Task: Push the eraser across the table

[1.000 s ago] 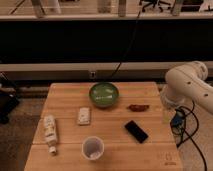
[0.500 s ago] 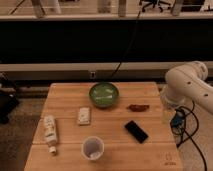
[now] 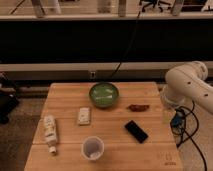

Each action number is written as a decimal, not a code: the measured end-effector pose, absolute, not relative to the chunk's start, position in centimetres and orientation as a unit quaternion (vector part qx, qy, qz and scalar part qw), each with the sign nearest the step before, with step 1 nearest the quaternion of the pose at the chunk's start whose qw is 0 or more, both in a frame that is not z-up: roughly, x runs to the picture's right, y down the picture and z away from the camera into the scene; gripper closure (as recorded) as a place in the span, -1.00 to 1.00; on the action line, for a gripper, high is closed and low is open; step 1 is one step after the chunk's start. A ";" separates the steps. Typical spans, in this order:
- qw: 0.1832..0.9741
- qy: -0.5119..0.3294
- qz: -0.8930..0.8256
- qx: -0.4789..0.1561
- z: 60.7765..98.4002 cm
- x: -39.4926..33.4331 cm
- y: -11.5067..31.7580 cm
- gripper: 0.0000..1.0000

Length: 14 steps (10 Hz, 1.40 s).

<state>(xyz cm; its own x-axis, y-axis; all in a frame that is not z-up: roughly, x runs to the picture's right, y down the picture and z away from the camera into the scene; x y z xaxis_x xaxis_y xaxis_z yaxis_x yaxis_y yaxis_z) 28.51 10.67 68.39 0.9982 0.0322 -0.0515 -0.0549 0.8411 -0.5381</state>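
Black and flat, the eraser is found on the right half of the light wooden counter, around the middle from front to back, with its long axis laid diagonally from upper left to lower right in the camera view. It is set apart from everything else: the reddish-brown item is placed just behind it, the green bowl farther back and to the left, the whitish pad well to the left, and a clear cup and a pale tube toward the front left. The hand is hung below the white arm at the counter's right edge, beside loose cables; whether it is apart or together cannot be told. From the hand the eraser is offset to the left and toward the front, not touched and a clear gap away, so a push across the counter is judged to call first for the hand to be brought down beside the eraser's right end. Against the earlier frames no difference is made out: arm and eraser are seen in the same places
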 end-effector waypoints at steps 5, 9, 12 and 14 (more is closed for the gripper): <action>0.957 0.011 0.017 -0.289 69.3 26.3 13.1 -0.60; 0.954 0.003 0.004 -0.299 70.1 25.1 14.5 -0.60; 0.952 -0.001 -0.004 -0.306 70.7 24.1 15.4 -0.60; 0.948 -0.003 -0.008 -0.317 71.5 24.0 16.4 -0.60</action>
<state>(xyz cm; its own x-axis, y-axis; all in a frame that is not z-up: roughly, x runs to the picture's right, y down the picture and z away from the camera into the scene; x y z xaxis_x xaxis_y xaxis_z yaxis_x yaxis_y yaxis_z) 24.02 16.40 71.50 0.9999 -0.0121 0.0112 0.0164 0.7990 -0.6011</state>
